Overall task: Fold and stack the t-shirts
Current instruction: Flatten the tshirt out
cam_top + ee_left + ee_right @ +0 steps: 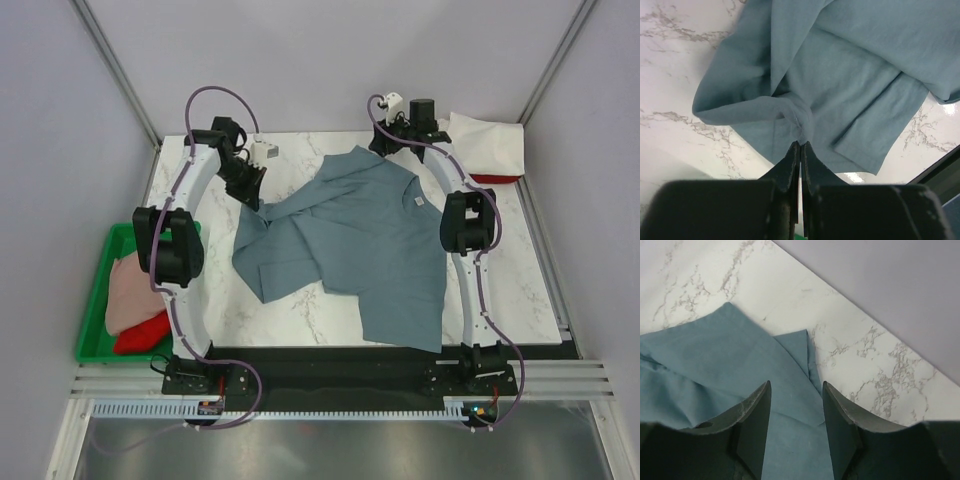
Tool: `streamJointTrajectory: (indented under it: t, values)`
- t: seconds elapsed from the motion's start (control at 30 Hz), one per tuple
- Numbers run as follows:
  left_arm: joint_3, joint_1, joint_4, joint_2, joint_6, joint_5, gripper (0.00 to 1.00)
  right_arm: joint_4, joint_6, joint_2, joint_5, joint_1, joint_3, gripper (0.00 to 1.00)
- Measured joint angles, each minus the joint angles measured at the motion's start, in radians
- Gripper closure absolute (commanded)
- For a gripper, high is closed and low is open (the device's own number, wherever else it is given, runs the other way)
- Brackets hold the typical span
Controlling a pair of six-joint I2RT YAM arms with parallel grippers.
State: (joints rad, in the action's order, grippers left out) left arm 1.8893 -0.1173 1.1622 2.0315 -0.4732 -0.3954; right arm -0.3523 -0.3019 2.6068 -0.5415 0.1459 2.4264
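From above, the blue-grey t-shirt (370, 240) lies rumpled across the middle of the marble desk (520, 270). The left pincer (250, 198) meets its left edge and the right pincer (383, 148) its far edge.

At the left wrist, the left pincer (801, 146) is clenched on a raised fold of the shirt (850, 90).

At the right wrist, the right pincer (795, 389) is released, jaws apart just over the shirt's far edge (715, 365), grasping nothing.

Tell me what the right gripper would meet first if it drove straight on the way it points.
Most likely the blue-grey t-shirt: the right gripper stands open over its edge, with cloth directly ahead between the jaws. Past that edge lies bare marble table. How far above the cloth it sits is unclear.
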Motion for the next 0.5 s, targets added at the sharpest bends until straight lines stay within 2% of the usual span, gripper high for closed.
streamJointTrajectory:
  t: [0.23,0.33,0.37,0.5]
  values:
    - [0.000,-0.034,0.004,0.029,0.000,0.000,0.98,0.023,0.049,0.076,0.025,-0.005,-0.007,0.47]
    - [0.000,-0.041,0.003,0.037,0.000,0.000,0.98,0.025,0.059,0.084,0.028,-0.005,-0.010,0.54]
    - [0.000,-0.042,0.004,0.039,0.000,0.000,0.98,0.027,0.061,0.084,0.027,-0.005,-0.010,0.60]
    - [0.000,-0.042,0.003,0.048,0.000,0.000,0.98,0.041,0.066,0.084,0.024,-0.005,-0.012,0.73]
